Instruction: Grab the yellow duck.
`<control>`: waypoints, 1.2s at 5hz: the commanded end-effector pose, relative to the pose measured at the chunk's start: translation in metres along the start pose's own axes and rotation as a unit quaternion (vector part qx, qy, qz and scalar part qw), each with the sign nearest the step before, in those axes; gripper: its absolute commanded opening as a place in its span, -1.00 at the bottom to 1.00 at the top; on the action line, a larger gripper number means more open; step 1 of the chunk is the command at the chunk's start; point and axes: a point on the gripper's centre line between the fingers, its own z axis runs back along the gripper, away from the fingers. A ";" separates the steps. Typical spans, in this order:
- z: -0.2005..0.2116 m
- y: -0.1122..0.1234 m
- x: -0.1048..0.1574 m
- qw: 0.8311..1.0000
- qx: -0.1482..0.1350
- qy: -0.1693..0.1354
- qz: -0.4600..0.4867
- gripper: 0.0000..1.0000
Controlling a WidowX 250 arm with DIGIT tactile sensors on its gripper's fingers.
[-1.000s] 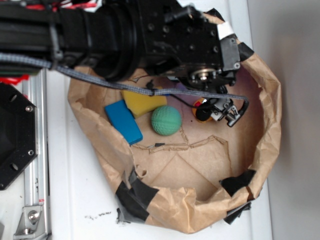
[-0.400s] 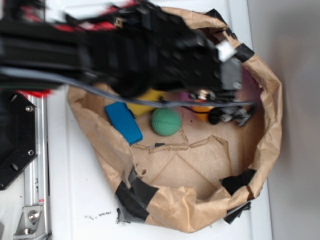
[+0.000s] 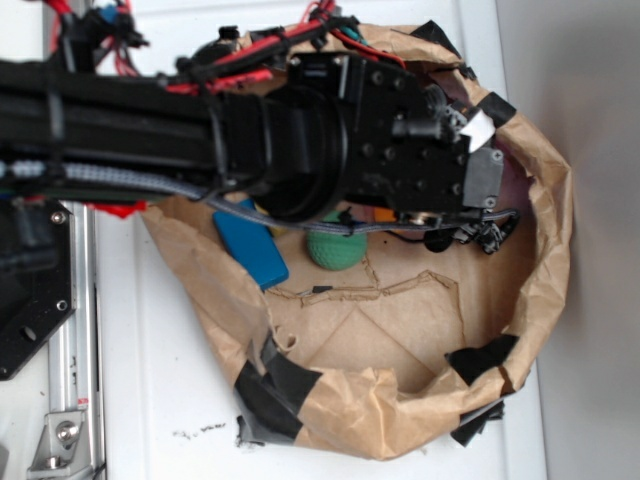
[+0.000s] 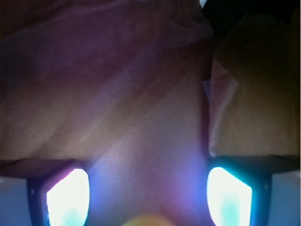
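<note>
Gripper: fingers (image 4: 68, 197) stand spread, one glowing pad at the lower left of the wrist view, the other at the lower right. The gripper (image 4: 148, 200) faces the crumpled paper wall, with a wide gap between the pads. In the exterior view the fingertips are mostly hidden under the wrist block; only dark linkage shows near (image 3: 470, 235).

Yellow duck: a rounded yellow edge (image 4: 148, 220) peeks in at the bottom middle of the wrist view, between the two pads. In the exterior view only an orange-yellow sliver (image 3: 383, 214) shows below the wrist, just beside the green ball. Whether the pads touch it: cannot tell.

Green ball: (image 3: 335, 250) partly covered by the arm, on the bag floor, beside the duck.

Blue block: (image 3: 250, 246) further out, near the bag's side wall.

Paper bag: brown, taped, rim rolled down (image 3: 545, 300); holds all the items.

Progress: judged as approach not done, the open gripper off to the side of the duck, toward the bag wall. Not yet done: closing on the duck and lifting it.

Risk: the duck sits off to the side of the gripper, so a close here may not catch it.
</note>
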 end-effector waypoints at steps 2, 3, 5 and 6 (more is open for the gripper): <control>0.034 0.014 0.000 0.998 -0.060 0.009 -0.011 1.00; 0.050 0.020 0.001 0.996 -0.090 0.002 -0.007 1.00; 0.059 0.023 0.008 0.994 -0.104 0.012 0.002 1.00; 0.065 0.030 0.007 0.994 -0.106 0.013 -0.001 1.00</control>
